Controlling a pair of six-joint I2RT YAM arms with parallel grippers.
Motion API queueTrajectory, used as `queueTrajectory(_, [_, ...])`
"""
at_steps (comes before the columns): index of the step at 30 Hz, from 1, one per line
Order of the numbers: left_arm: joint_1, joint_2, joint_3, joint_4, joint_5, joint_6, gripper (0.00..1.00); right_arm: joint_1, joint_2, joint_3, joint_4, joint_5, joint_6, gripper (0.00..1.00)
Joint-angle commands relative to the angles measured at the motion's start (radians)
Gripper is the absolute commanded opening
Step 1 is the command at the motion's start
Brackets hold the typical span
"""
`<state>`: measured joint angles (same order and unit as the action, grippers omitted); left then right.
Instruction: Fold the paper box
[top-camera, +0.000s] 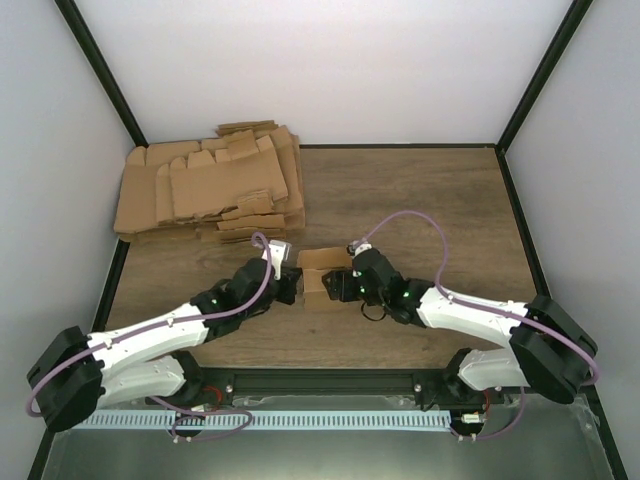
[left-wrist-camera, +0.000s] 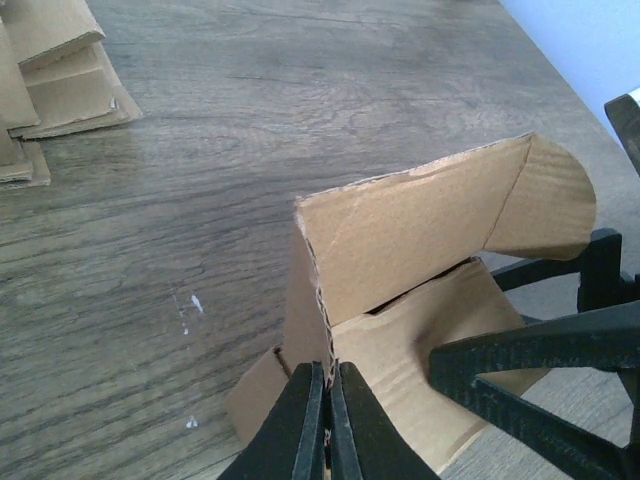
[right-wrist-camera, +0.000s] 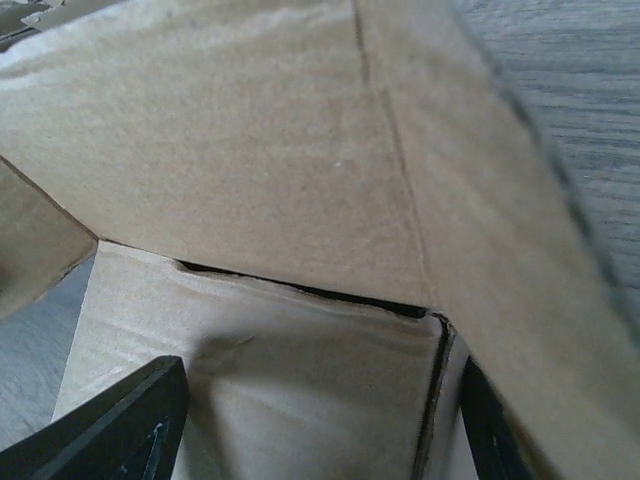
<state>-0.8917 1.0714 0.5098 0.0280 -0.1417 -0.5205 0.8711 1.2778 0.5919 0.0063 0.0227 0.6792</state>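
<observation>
My left gripper pinches the left side of the small brown cardboard box; my right gripper sits wide around the right side. I can't tell if it squeezes.

This looks like a robotics laboratory test cell. Plain white panels in a black frame close three sides of a wood-grain table. A white left arm and right arm are bolted at the lower edge, just above a slotted cable duct. Flat cardboard blanks lie stacked at the upper left.

wooden table | cardboard pile at far-left corner | paper box near centre
</observation>
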Motion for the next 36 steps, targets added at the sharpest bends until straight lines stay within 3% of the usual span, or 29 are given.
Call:
queueTrajectory(1, [-0.071, 0.038, 0.001, 0.053, -0.029, -0.073, 0.04, 0.054, 0.018, 0.055, -0.03, 0.071, 0.064, 0.76])
queueTrajectory(13, [-0.152, 0.033, -0.004, -0.061, -0.232, -0.171, 0.04, 0.1, 0.018, 0.073, -0.056, 0.16, 0.099, 0.75])
queueTrajectory(18, [-0.152, -0.045, -0.028, -0.104, -0.219, -0.156, 0.04, 0.1, 0.018, 0.083, -0.061, 0.158, 0.076, 0.75])
queueTrajectory(23, [-0.154, -0.051, -0.065, -0.042, -0.123, -0.171, 0.04, 0.1, 0.023, 0.081, -0.051, 0.145, 0.08, 0.76])
queueTrajectory(31, [-0.161, -0.016, -0.048, -0.043, -0.139, -0.196, 0.04, 0.1, -0.052, 0.069, -0.088, 0.151, 0.02, 0.98])
queueTrajectory(36, [-0.161, -0.024, -0.012, -0.089, -0.175, -0.147, 0.04, 0.1, -0.155, 0.066, -0.201, 0.168, 0.009, 1.0])
